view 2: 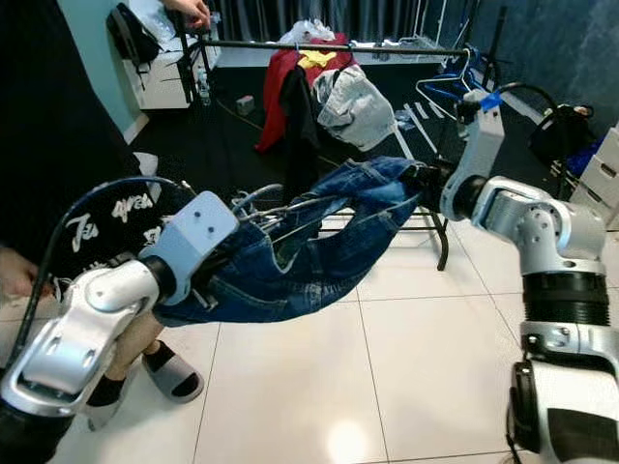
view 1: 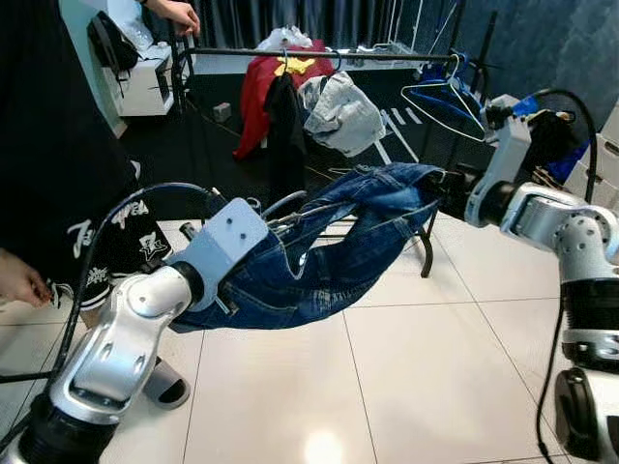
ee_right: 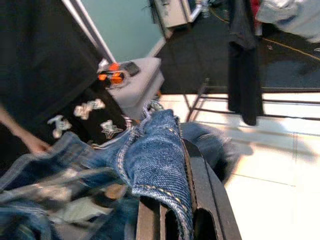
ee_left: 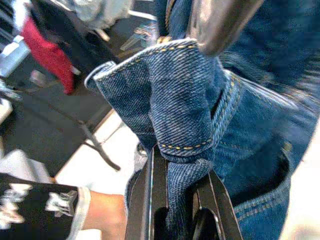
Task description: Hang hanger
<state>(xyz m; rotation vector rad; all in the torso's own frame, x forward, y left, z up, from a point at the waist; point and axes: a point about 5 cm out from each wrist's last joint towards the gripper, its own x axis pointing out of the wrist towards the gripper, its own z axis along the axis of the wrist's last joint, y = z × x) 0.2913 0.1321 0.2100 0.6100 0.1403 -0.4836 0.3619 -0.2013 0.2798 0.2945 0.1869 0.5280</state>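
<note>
Jeans: a pair of blue denim jeans (view 1: 329,246) hangs slung between the two arms above the tiled floor (view 1: 406,377), sagging in the middle; a wire hanger (view 2: 290,215) seems threaded through the waist.
Handling: soft, fairly heavy, limp; likely to slide off thin wire, so the hem and waistband folds are the safest holds.
Left end effector (ee_left: 172,200): clamped on a folded denim edge, forearm raised at 9 o'clock of the bundle.
Right end effector (ee_right: 170,215): pinching a denim fold at 3 o'clock, elbow bent, wrist turned inward.
Rail (view 1: 319,54): garment rack at 12 o'clock, well apart, already carrying clothes.
Bystander: a person (view 1: 48,145) stands at 9 o'clock.
</note>
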